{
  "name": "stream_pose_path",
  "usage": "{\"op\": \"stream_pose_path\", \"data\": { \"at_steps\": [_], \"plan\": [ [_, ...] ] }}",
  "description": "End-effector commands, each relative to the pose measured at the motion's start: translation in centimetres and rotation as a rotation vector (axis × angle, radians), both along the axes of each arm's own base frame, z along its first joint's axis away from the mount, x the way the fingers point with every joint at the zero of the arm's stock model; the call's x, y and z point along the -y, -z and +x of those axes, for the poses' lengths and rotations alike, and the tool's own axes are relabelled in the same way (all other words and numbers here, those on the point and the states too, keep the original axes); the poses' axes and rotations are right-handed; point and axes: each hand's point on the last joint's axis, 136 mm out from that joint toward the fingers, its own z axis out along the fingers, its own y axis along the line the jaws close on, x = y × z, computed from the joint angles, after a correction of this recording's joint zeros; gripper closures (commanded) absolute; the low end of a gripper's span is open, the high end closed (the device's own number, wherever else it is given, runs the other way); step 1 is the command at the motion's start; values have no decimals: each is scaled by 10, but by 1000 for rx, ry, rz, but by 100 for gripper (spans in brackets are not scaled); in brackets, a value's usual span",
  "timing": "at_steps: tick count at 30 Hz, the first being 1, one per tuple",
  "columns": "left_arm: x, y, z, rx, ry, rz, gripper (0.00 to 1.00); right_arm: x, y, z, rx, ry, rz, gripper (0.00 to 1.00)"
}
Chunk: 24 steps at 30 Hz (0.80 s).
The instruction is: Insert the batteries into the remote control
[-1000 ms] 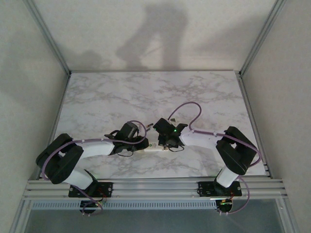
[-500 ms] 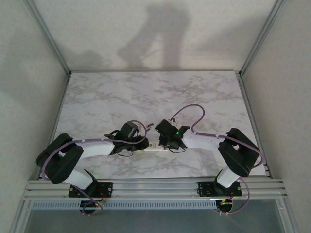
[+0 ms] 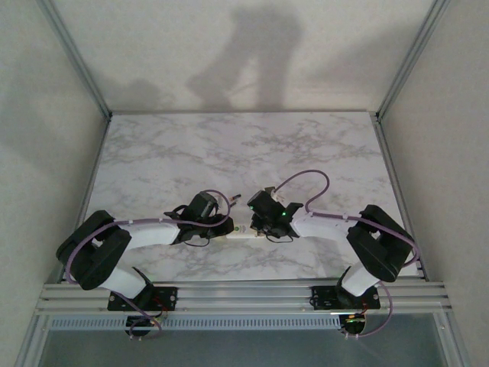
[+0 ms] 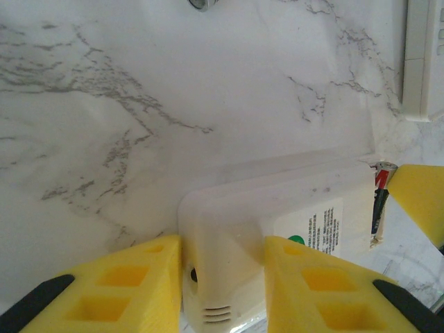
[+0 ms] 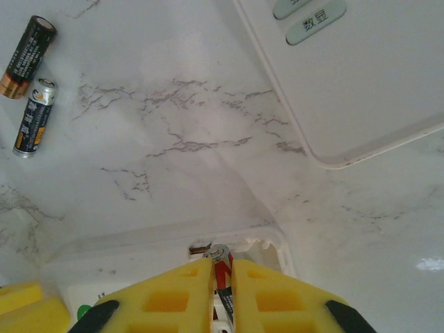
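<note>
The remote control (image 4: 277,201) lies back up on the marble, a printed label on it, and my left gripper (image 4: 222,246) is part open around its rounded end. From above, the remote (image 3: 246,232) is a small white bar between the left gripper (image 3: 228,228) and the right gripper (image 3: 261,228). My right gripper (image 5: 220,265) is shut on a red-and-black battery (image 5: 222,274). The battery's metal tip sits at the edge of the open battery recess (image 5: 260,253). The same battery (image 4: 378,198) shows at the remote's far end.
Two dark loose batteries (image 5: 28,47) (image 5: 33,116) lie side by side on the marble table (image 5: 173,104) beyond the remote. A larger white device with buttons (image 5: 361,76) lies close on the far right, with its edge (image 4: 422,62) just past the remote.
The right arm's wrist has tilted to the right, while its gripper has stayed at the remote's end. The left arm and the remote have not moved.
</note>
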Motion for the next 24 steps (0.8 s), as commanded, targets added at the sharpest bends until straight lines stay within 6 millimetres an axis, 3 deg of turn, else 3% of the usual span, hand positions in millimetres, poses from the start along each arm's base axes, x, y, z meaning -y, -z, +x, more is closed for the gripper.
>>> {"op": "stream_pose_path", "data": {
  "at_steps": [1,8,14,17,24],
  "plan": [
    [-4,19,-25,-83,37,33,66,18,60,-67,-285,-67,-88,85],
    [-5,19,-25,-82,37,37,66,24,64,-77,-296,-96,-153,86],
    [-5,19,-24,-75,33,36,66,26,61,-83,-273,-258,-277,86],
    [-5,18,-24,-74,33,36,66,22,67,-88,-293,-288,-261,86],
    [-8,15,-25,-61,25,35,66,25,61,-101,-292,-319,-213,82]
  ]
}}
